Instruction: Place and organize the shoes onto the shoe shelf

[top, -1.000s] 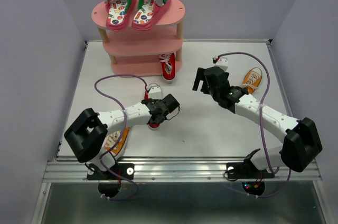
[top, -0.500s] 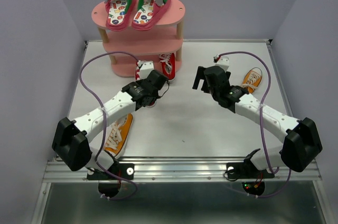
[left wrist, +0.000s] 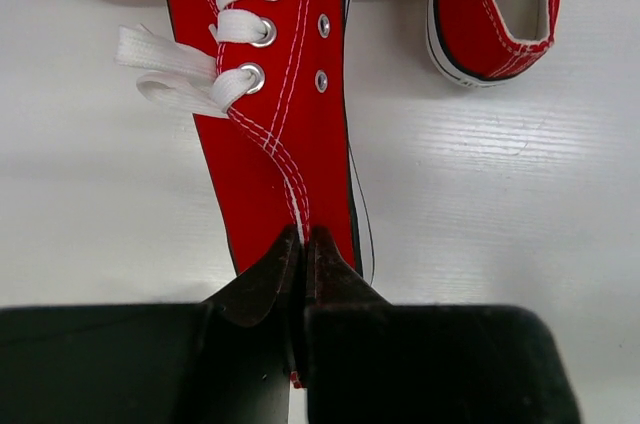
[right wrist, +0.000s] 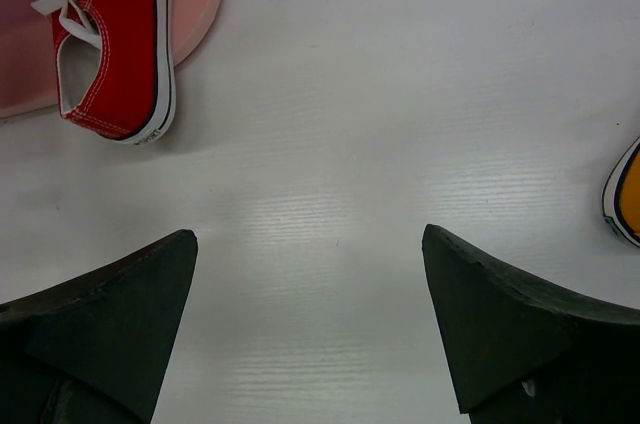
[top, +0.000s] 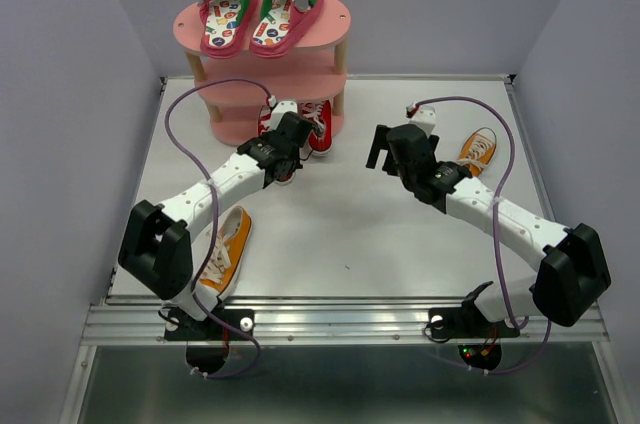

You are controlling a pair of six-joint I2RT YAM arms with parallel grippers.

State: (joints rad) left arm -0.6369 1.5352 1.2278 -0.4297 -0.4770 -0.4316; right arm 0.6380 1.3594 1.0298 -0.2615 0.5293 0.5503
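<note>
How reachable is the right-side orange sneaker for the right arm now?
Probably yes: the right end effector is open and empty, and the orange sneaker lies just beside that arm with nothing between. It would need to swing to its right.

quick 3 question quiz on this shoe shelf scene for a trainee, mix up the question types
1. True or false: the pink flip-flops sit on the top board of the shoe shelf.
2. What do the left arm's jaws pinch? A) a red sneaker B) a flip-flop C) nothing
3. How many orange sneakers lie on the table, off the shelf?

Key: 1 true; 2 A; 3 two
</note>
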